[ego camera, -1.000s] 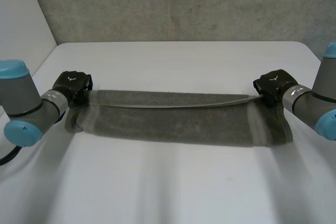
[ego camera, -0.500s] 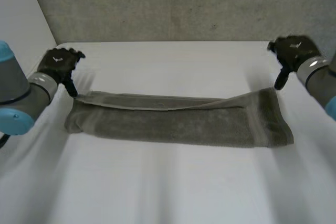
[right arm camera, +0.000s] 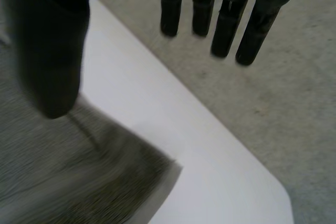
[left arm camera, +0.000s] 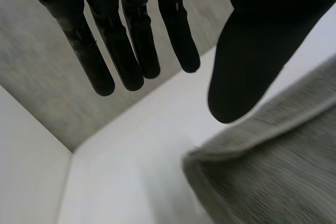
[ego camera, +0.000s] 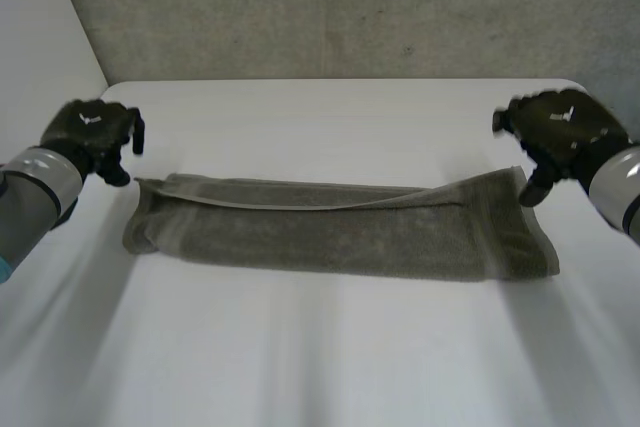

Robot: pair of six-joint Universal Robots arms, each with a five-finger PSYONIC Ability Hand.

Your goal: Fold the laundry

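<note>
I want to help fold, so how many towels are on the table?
1. The towel lies folded in a long strip across the table, between the left hand and right hand. Its layers could hide something thin.

**Operator:** State of the left hand (left arm camera: pixel 176 30)?

**Technician:** Fingers (left arm camera: pixel 139 45) straight, thumb (left arm camera: pixel 247 61) set apart from them.

**Operator:** Location?

**Technician:** Over the white table (left arm camera: pixel 126 182). A corner of the grey towel (left arm camera: pixel 273 177) lies near the thumb tip. A grey wall (left arm camera: pixel 37 87) stands beyond the fingertips.
</note>
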